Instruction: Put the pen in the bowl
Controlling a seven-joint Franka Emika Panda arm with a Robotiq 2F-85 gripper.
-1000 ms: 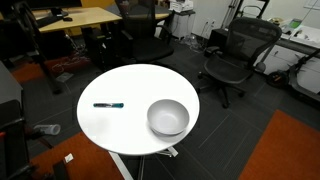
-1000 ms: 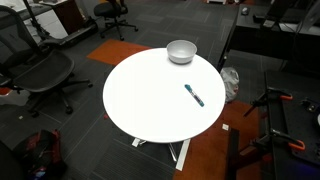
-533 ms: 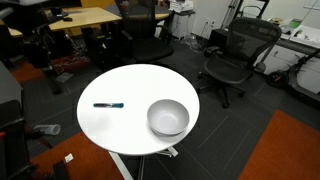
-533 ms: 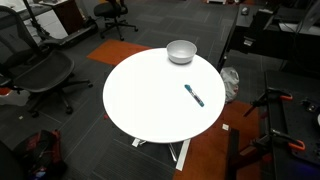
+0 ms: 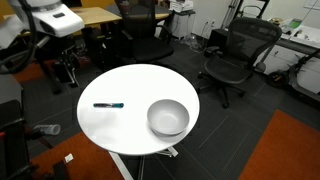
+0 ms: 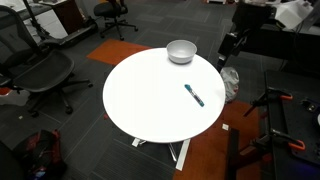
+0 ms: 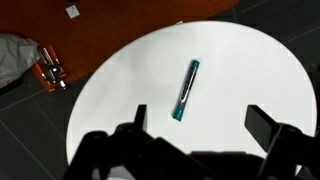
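The thin dark pen [image 5: 107,104] with a blue end lies flat on the round white table [image 5: 130,85]. It also shows in the other exterior view [image 6: 193,95] and in the wrist view [image 7: 186,90]. The silvery-grey bowl [image 5: 168,117] stands upright and empty near the table's edge, apart from the pen, in both exterior views [image 6: 181,50]. It is partly out of the wrist view. My gripper [image 7: 200,122] is open and empty, high above the table with the pen just ahead of its fingers. It only seems to hang beyond the table's edge in both exterior views [image 5: 71,70] [image 6: 227,48].
Black office chairs [image 5: 230,60] [image 6: 40,75] stand around the table [image 6: 150,100]. A wooden desk [image 5: 85,18] is at the back. Orange carpet [image 7: 130,25] and a crumpled white bag [image 7: 15,60] lie on the floor beside the table [image 7: 240,70].
The arm has swung into both exterior views, appearing at the frame edges above and beside the table. The pen and bowl have not moved.
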